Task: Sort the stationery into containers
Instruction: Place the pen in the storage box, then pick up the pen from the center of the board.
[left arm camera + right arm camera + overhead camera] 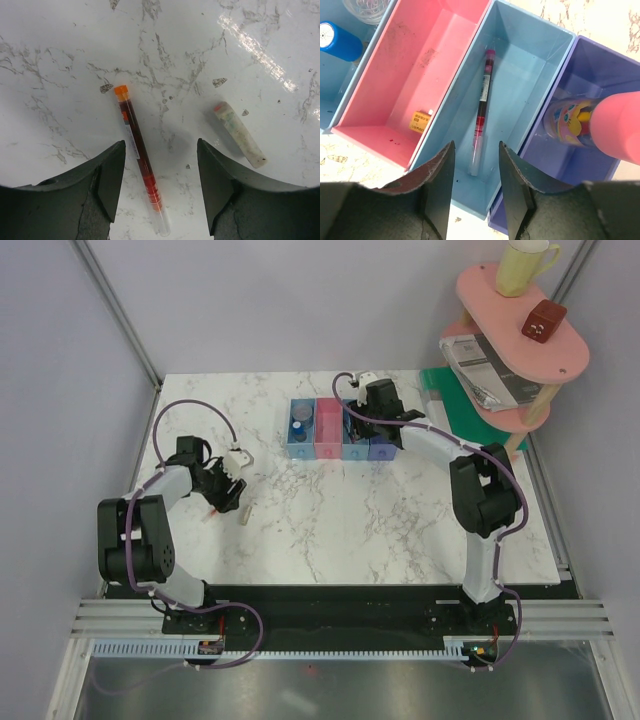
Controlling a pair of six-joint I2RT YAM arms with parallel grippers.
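The left gripper (160, 150) fills the bottom of its wrist view, its jaws spread wide and holding nothing, low over the marble table (60, 50). Between the jaws lies the thin red pen (139, 160), orange-capped. It slants across the gap and touches neither finger. The short grey-white stick (240, 134) lies just outside the gap. The step in hand looks like the pickup of that pen. The next move calls for a straight drop and a close across the barrel, perhaps after a small wrist turn so the fingers meet it square, since a round barrel could roll away. Farther off, the right gripper (476, 150) hangs likewise parted and empty over the light blue bin (540, 55), where the dark red pen (484, 100) lies along the floor. Its drop there seems done, and it need only lift clear. There are four bins in a row: the blue bin (335, 85), the pink bin (395, 75), the light blue one and the purple bin (600, 65). There are two pens, one binned and one loose, and one stick, loose. One blue cylinder (340, 41) sits in the blue bin, one tube with a pink cap (570, 121) in the purple, and one small yellow piece (420, 121) in the pink. A clear round thing (367, 7) at the blue bin's far end may be a pot of clips, but only its edge shows. Two items, then, appear left on the table.
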